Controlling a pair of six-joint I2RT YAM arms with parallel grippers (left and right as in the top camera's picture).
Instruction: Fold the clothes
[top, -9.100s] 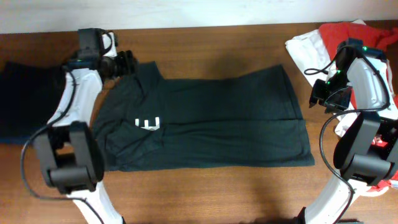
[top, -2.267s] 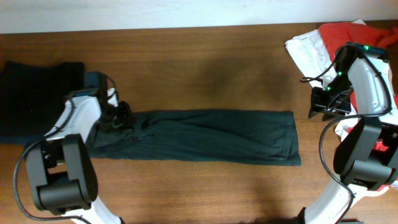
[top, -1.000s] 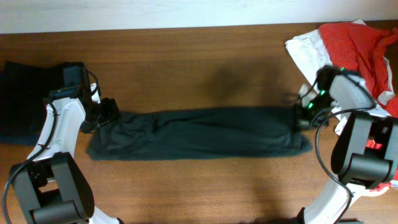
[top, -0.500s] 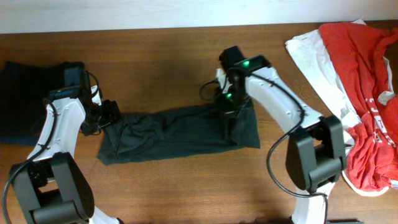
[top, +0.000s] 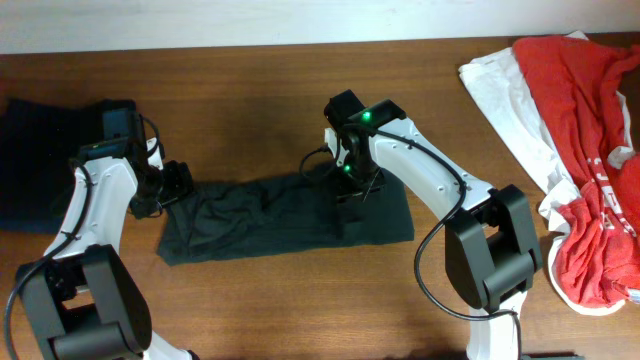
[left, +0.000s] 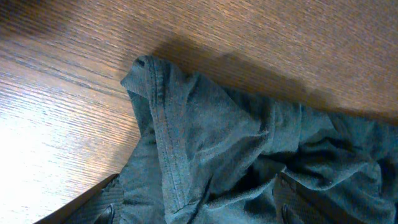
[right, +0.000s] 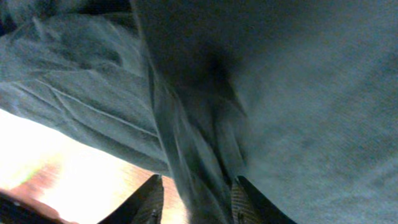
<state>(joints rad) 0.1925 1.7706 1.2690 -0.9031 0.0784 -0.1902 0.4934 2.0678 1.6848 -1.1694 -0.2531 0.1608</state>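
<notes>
The black T-shirt (top: 260, 215) lies on the table as a long folded strip, with its right part doubled over toward the left. No lettering shows. My left gripper (top: 178, 186) hovers over the shirt's left end. In the left wrist view its fingers (left: 199, 208) stand wide apart, with rumpled cloth and a hemmed edge (left: 161, 137) between them. My right gripper (top: 352, 195) is over the middle of the strip. In the right wrist view its fingers (right: 198, 196) are opening around a bunched fold of the shirt (right: 298, 93).
A red shirt with white lettering (top: 590, 120) and a plain white garment (top: 500, 85) lie at the right edge of the wooden table (top: 300, 90). A dark folded cloth (top: 40, 150) lies at the far left.
My right gripper took the shirt's right end and carried it left over the middle, so the strip is shorter. In the last half second it moved slightly further left. The left arm had moved and come lower earlier, then stayed put.
</notes>
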